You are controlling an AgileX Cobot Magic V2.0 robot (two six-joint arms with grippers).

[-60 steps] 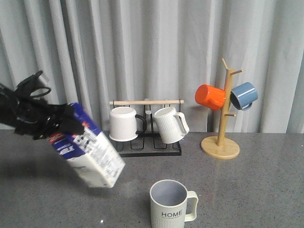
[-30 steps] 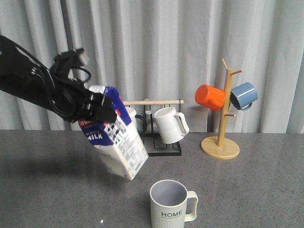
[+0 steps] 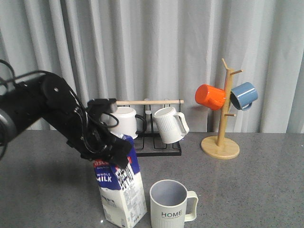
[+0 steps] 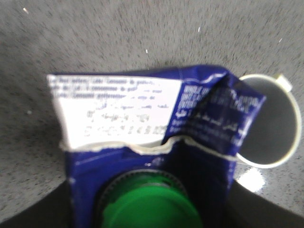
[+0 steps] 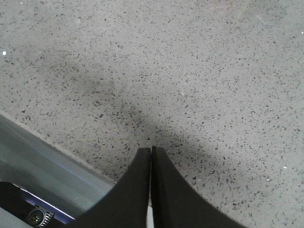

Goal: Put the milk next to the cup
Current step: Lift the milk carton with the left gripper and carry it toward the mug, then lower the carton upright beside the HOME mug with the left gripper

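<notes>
Blue-white milk point(image 3: 119, 190) in left pincer point(image 3: 110, 151), beside cup point(image 3: 169, 205)

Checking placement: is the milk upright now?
Nearly: the milk leans slightly, base at table level beside the cup, left gripper gripping its top.

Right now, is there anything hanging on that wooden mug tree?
Yes, an orange mug and a blue mug hang on the wooden mug tree.

We are seeing a milk carton point(image 3: 119, 190) showing dark blue above white, with a green cap point(image 4: 149, 209). Right of it, a cream ribbed cup point(image 3: 169, 205) is showing grey-blue inside. The table point(image 3: 256, 185) is looking speckled grey.
</notes>
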